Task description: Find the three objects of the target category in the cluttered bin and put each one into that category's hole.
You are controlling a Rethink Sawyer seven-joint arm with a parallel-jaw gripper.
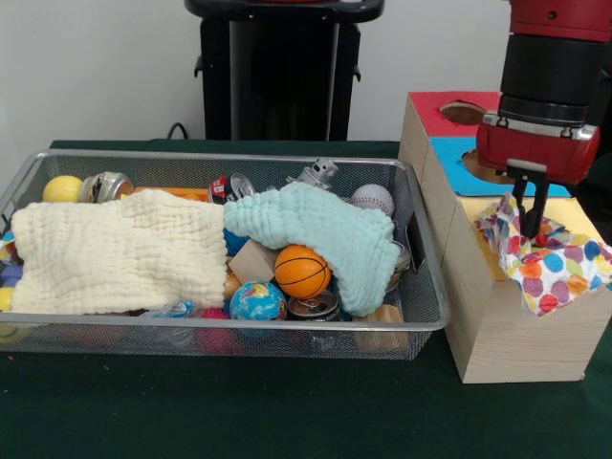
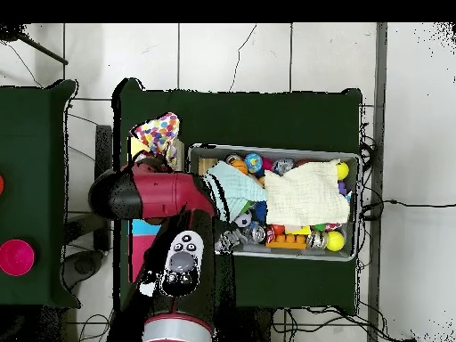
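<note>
The wire-mesh bin [image 1: 225,330] holds a cream cloth [image 1: 120,253], a mint cloth [image 1: 325,229], a small basketball [image 1: 301,272], a globe ball [image 1: 257,301], a baseball [image 1: 372,198], a yellow ball [image 1: 62,188] and cans. Beside it stands the yellow-topped box [image 1: 521,335]. A polka-dot cloth [image 1: 545,258] lies over the box top, covering the hole. The gripper [image 1: 531,229] stands directly above, its fingers close together and pressed into the cloth.
</note>
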